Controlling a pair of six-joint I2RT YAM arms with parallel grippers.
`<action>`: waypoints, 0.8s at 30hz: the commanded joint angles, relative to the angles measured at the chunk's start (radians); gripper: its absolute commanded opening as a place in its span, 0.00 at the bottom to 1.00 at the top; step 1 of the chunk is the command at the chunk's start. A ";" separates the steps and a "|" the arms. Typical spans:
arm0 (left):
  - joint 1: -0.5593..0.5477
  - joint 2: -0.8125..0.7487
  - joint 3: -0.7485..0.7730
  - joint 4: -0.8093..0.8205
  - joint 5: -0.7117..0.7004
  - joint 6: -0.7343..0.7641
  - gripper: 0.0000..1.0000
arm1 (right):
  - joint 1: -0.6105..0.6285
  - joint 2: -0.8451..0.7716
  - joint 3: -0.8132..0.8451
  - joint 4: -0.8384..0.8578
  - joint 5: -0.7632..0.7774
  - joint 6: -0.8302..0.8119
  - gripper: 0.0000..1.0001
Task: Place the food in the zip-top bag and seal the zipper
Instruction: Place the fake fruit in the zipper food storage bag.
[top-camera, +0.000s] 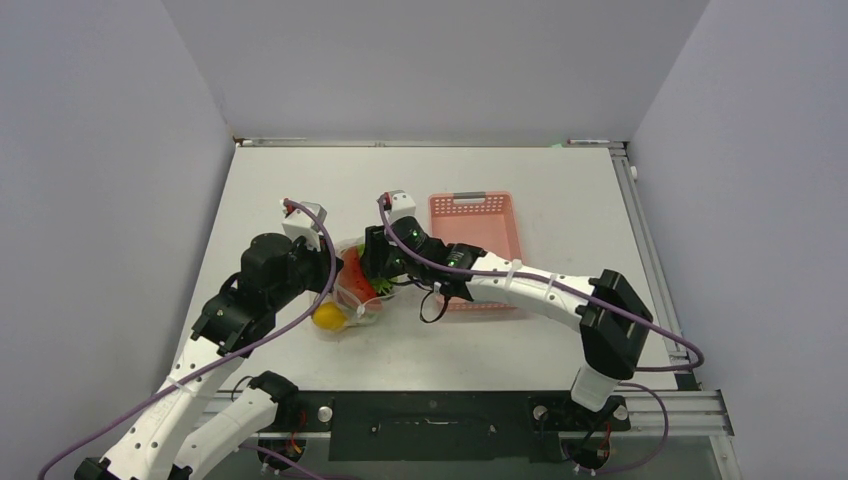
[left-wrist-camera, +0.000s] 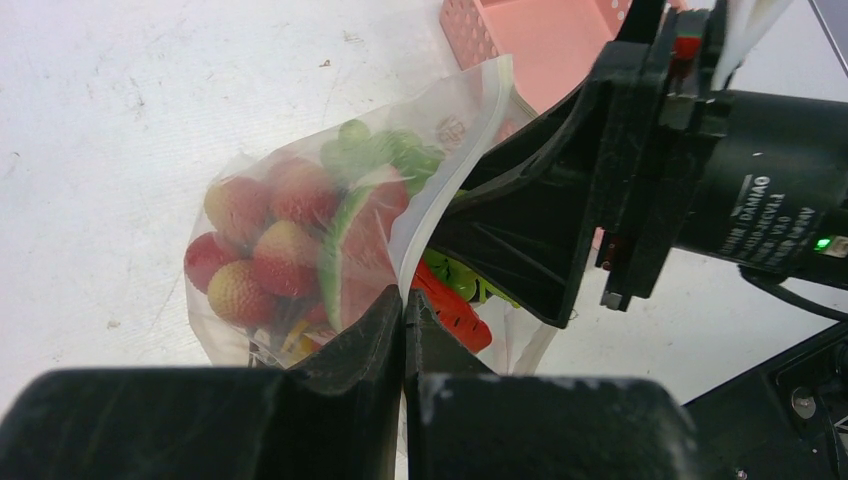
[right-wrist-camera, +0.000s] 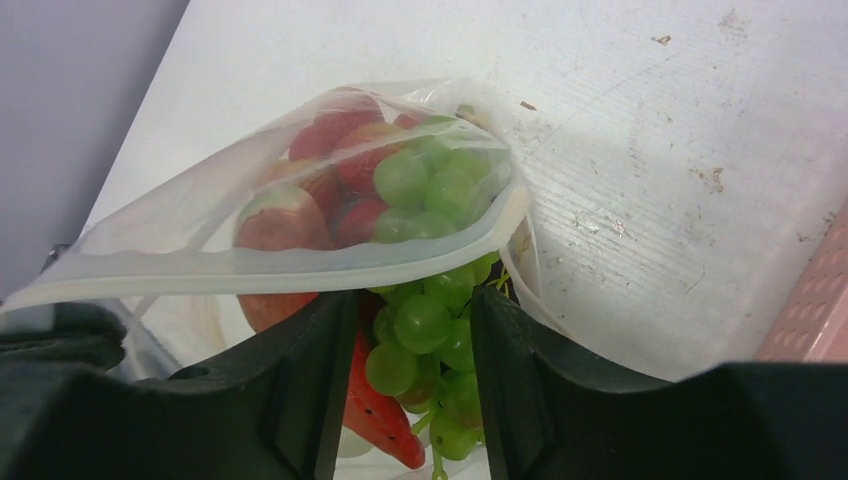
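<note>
Left wrist view: the left claw (left-wrist-camera: 405, 325) is clenched on the mouth edge of the zip-top bag (left-wrist-camera: 300, 165). Facing it, the right claw (right-wrist-camera: 412, 312) straddles green grapes (right-wrist-camera: 425, 325) spilling from that mouth; whether it presses them I cannot tell. Red fruit (left-wrist-camera: 300, 192) sits deeper inside. Loading looks nearly finished; next the grapes must go fully past the zipper (right-wrist-camera: 300, 262), which then needs pinching shut.
</note>
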 joint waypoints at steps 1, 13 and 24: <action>0.007 -0.008 0.009 0.045 0.006 -0.006 0.00 | 0.011 -0.093 0.006 0.025 0.035 -0.034 0.48; 0.010 -0.005 0.009 0.044 0.002 -0.007 0.00 | 0.011 -0.213 -0.006 -0.096 0.076 -0.100 0.54; 0.011 -0.001 0.009 0.047 0.003 -0.008 0.00 | -0.006 -0.290 -0.105 -0.161 0.115 -0.071 0.54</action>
